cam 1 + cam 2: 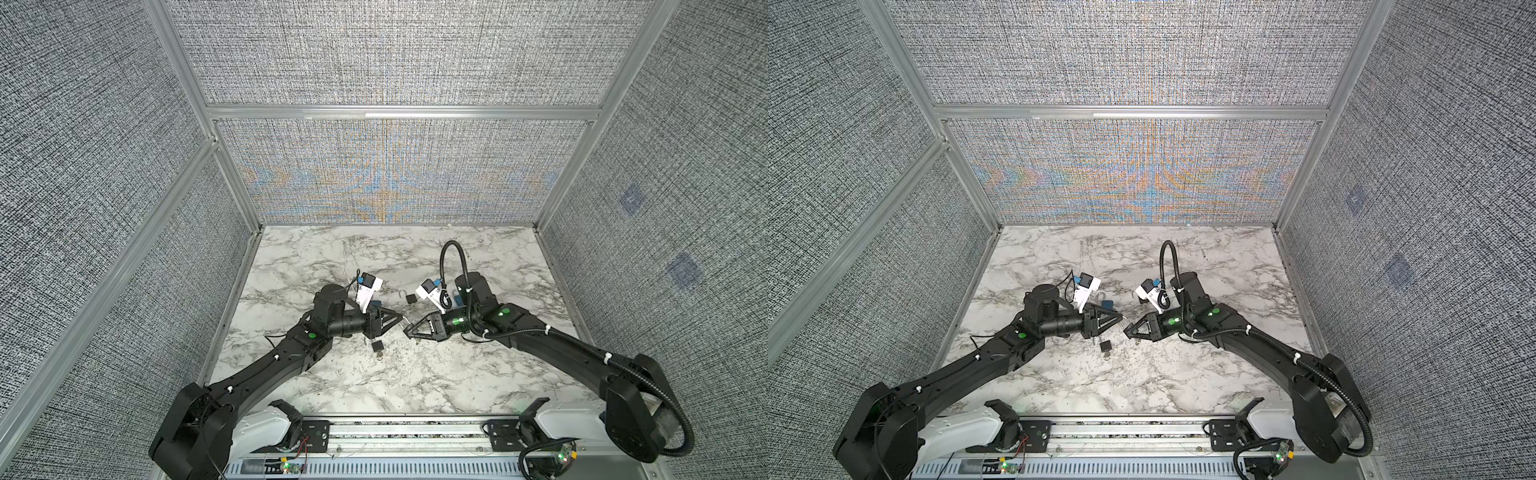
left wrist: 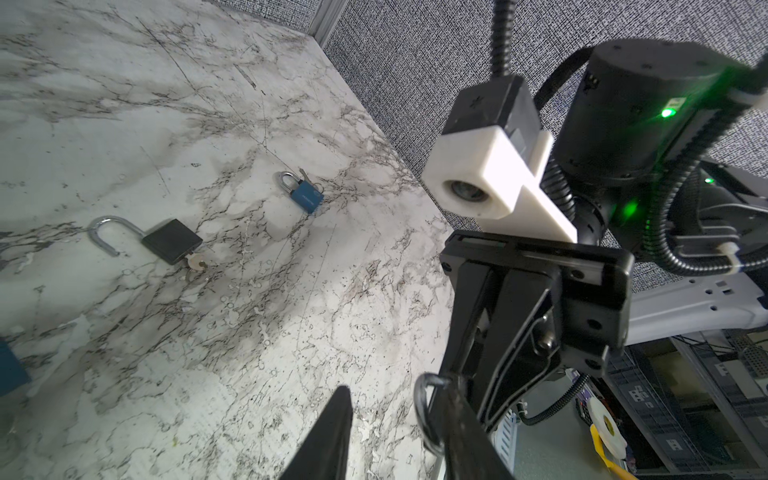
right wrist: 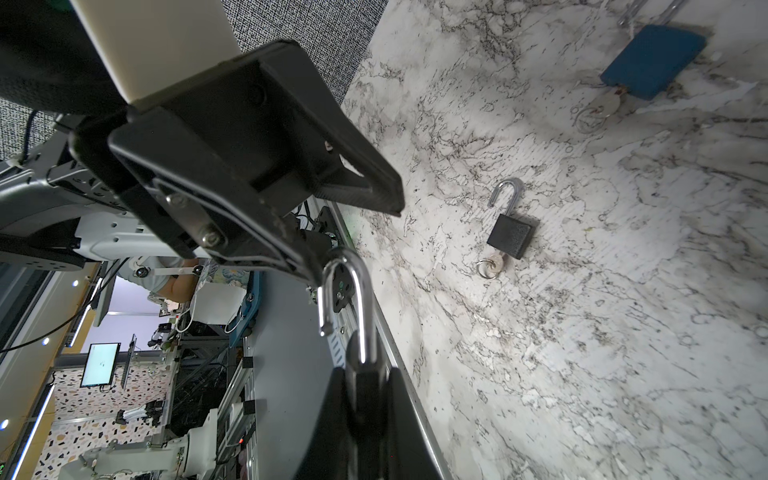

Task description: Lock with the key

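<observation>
My right gripper is shut on the body of a black padlock. Its silver shackle stands swung open and points at my left gripper. The left gripper is open, with bare marble showing between its fingers. The shackle lies against the inner side of one finger. In both top views the two grippers meet tip to tip above the table's middle. The held padlock's key is hidden.
A black padlock with open shackle and a key in it lies near the left arm. Another open black padlock with a key and a shut blue one lie further back. A second blue padlock lies by the left wrist.
</observation>
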Controlling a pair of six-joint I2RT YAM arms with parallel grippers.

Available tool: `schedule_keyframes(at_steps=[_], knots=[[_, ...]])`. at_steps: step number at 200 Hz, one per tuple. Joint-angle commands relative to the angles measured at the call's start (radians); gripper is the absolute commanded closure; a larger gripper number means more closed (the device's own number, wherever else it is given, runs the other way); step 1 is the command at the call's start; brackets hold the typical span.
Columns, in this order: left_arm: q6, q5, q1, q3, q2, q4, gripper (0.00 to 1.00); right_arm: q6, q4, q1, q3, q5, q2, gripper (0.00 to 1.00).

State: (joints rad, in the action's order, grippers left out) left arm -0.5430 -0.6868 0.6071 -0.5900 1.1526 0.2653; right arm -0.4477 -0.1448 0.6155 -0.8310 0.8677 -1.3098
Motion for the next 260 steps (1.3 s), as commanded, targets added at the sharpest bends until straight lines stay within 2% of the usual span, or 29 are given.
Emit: schedule_keyframes(at_steps=[1, 89, 161, 214, 260], knots=[[0.012, -0.003, -0.001, 0.002, 0.001, 0.008, 0.61, 0.001, 0.014, -0.004, -0.007, 0.011, 0.006, 1.00], [0.006, -0.003, 0.000, 0.003, 0.010, 0.015, 0.64, -0.001, 0.008, -0.010, -0.005, 0.008, 0.009, 1.00], [-0.021, -0.077, -0.001, -0.003, 0.003, 0.070, 0.64, 0.000, 0.005, -0.010, -0.003, 0.014, 0.017, 1.00], [-0.041, -0.097, -0.001, 0.003, 0.019, 0.109, 0.72, 0.000, 0.008, -0.010, -0.005, 0.022, 0.012, 1.00], [-0.044, -0.103, -0.001, 0.001, 0.028, 0.117, 0.74, -0.003, 0.012, -0.010, -0.005, 0.025, 0.013, 1.00]])
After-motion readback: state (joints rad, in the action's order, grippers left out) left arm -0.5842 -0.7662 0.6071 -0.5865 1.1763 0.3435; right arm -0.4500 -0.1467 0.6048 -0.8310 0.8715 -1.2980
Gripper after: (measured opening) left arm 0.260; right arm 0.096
